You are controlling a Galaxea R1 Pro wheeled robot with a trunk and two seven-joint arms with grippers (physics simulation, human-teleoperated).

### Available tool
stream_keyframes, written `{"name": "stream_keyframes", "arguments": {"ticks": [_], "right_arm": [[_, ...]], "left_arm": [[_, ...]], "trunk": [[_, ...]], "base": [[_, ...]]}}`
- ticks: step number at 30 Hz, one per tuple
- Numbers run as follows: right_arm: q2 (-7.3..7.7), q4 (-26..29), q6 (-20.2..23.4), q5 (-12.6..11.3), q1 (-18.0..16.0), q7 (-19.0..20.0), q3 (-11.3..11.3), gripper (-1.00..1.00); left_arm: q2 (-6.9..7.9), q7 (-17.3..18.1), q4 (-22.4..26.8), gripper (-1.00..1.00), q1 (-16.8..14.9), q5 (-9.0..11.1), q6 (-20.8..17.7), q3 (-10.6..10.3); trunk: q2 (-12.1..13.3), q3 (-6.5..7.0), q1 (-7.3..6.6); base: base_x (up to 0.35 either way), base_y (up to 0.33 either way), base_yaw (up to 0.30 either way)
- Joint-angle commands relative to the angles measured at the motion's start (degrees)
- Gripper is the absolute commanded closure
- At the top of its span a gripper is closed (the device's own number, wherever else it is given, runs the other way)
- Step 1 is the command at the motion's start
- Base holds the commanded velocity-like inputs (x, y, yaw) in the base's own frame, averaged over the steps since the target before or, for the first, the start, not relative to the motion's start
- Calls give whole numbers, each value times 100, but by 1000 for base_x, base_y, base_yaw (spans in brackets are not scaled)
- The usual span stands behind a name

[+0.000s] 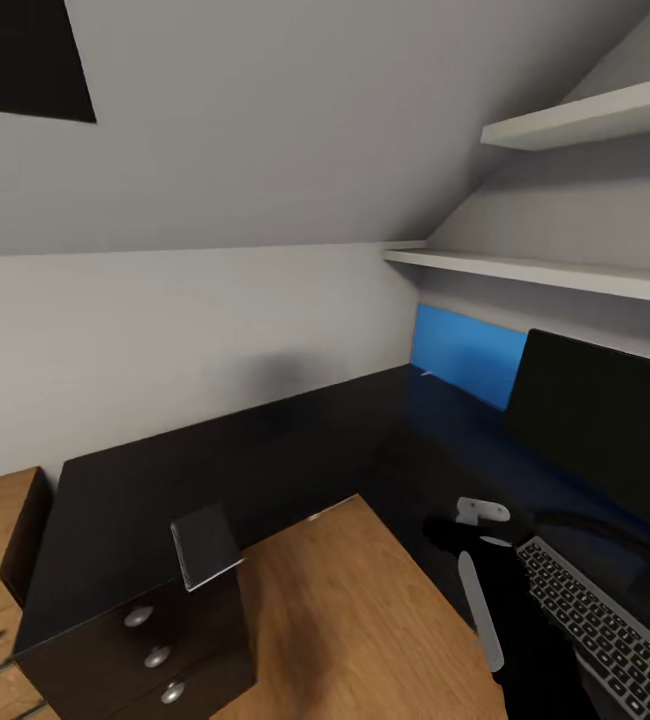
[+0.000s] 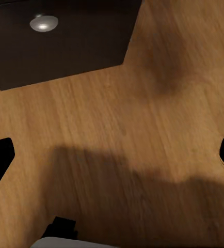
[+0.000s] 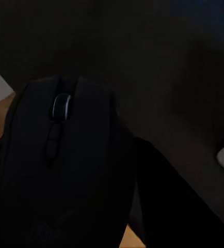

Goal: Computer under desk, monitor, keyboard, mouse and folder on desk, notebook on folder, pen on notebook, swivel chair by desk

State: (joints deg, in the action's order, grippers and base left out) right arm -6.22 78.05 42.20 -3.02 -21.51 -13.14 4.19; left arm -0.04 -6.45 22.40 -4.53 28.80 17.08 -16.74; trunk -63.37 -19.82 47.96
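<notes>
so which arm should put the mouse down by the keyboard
The right. Its hand is over the desk holding the mouse beside the keyboard; the left hand hangs open above the floor.

Desk (image 1: 265,450) runs along the back wall; monitor (image 1: 605,430) on its right end, keyboard (image 1: 605,620) in front of the monitor, mouse (image 3: 65,165) left of the keyboard; blue panel upright against the wall behind the monitor's left

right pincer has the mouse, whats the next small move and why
Probably lower the mouse onto the bare black desk just left of the keyboard and release. It fills the right wrist view, apparently held by the right pincer over the desk edge, and belongs beside the keyboard.
</notes>
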Motion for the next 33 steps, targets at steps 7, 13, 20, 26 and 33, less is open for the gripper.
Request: {"name": "stream_keyframes", "arguments": {"ticks": [7,13,20,26,33], "right_arm": [[15,-223,-98,-42,-4,-18,-108,100],[31,-493,-397,-33,-8,-20,-358,100],[39,-516,-423,-29,-4,-18,-375,100],[41,-620,-429,-6,-7,-40,-377,100],[38,-869,-436,15,-10,-127,-306,100]], "left_arm": [[4,-49,1,-100,-4,20,58,-41],[0,-49,1,-100,-4,12,68,-39],[2,-49,1,-100,-4,12,68,-40],[-1,-49,1,-100,-4,12,67,-40],[-1,-49,1,-100,-4,12,71,-40]], "trunk": [[-4,-7,0],[-4,-7,0],[-4,-7,0],[-4,-7,0],[-4,-7,0]], "base": [[127,-167,-51],[135,-64,-3],[11,-32,0],[1,-253,0],[0,-204,0]]}}
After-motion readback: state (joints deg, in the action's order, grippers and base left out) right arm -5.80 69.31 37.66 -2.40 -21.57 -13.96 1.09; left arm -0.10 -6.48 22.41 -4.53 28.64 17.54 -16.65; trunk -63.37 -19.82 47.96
